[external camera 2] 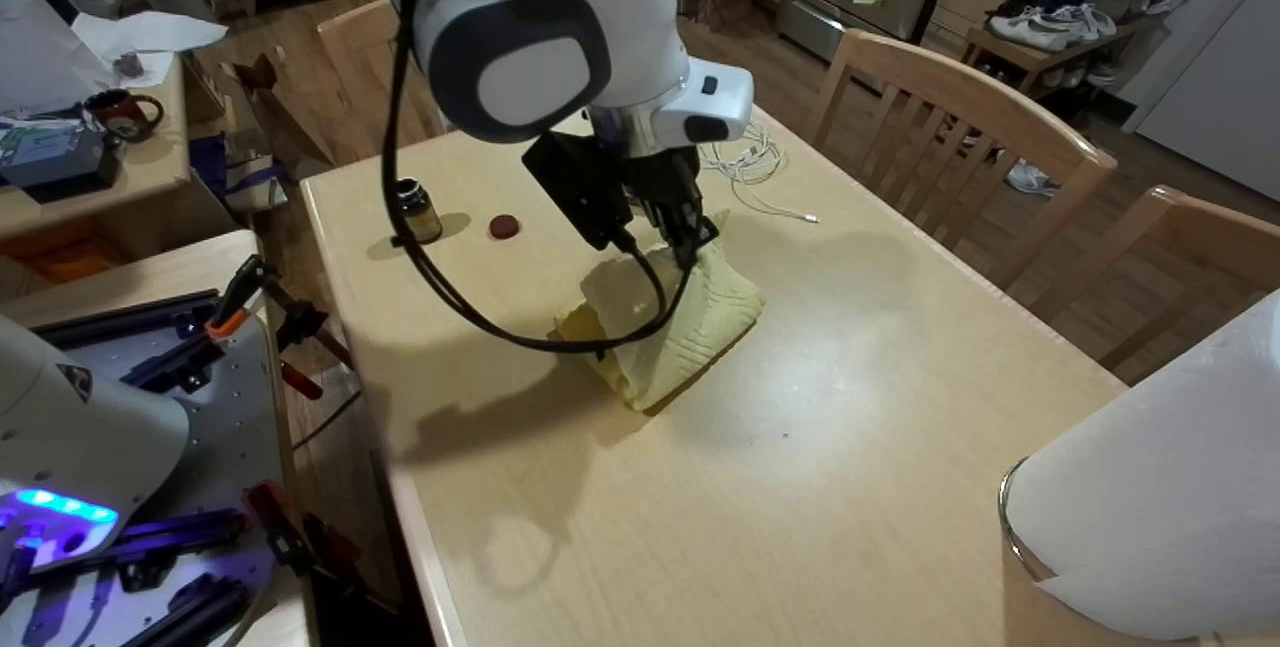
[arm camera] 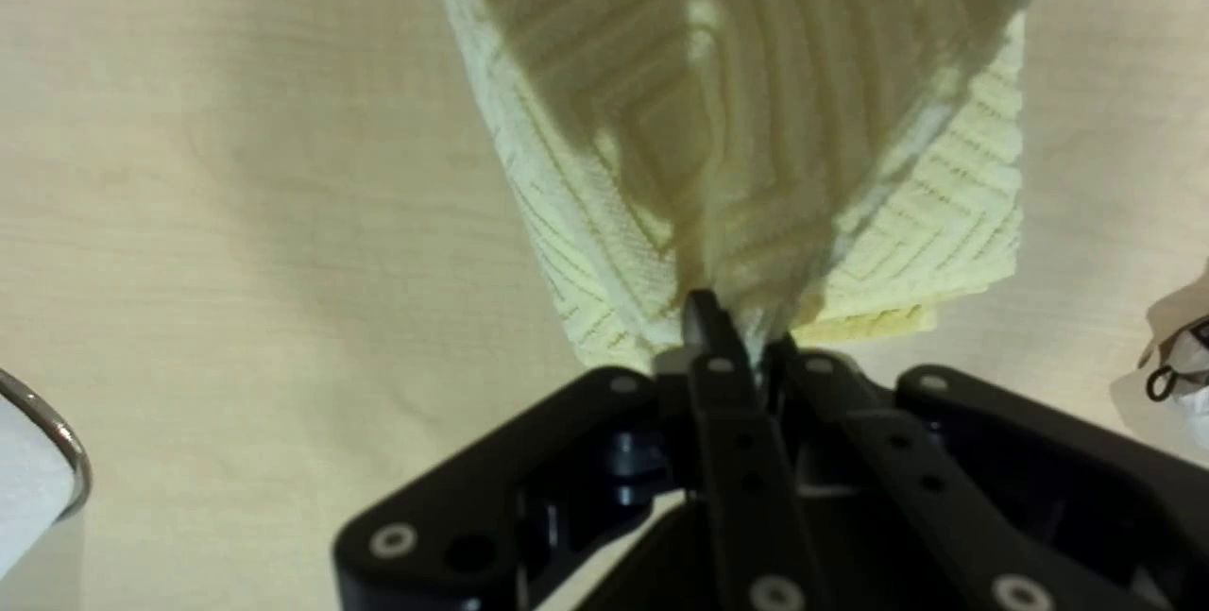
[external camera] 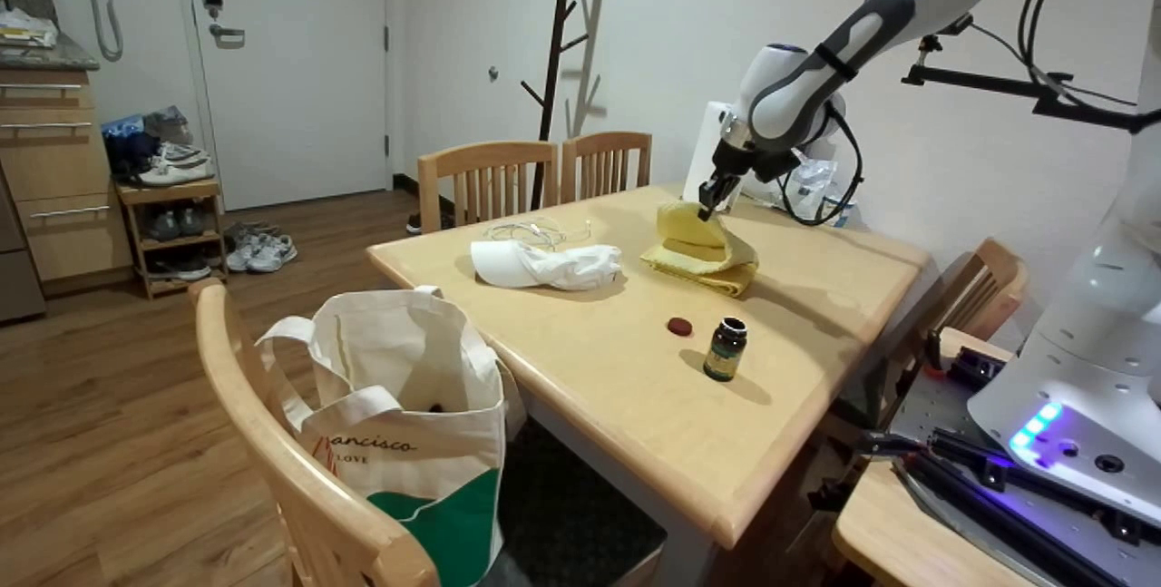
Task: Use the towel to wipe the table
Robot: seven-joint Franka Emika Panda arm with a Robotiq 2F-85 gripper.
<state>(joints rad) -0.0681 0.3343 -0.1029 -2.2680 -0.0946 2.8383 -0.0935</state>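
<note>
Ridged towel [arm camera: 756,129] (cloth), glossy wooden table [external camera 2: 780,507]

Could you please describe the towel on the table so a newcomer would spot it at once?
Find the large wooden table, then follow the robot arm down to its pincer. Gripped there is the towel: yellow and ridged, unlike the white paper roll and dark bottle nearby.

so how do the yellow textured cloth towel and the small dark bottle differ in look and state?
Look: the yellow textured cloth towel is limp and folded; the small dark bottle is a labelled cylinder. State: the towel is pinched in the black gripper, partly raised; the bottle stands upright, ungripped. Size: the towel is wider than the bottle. Shared: both rest on the light wood-toned table.
</note>
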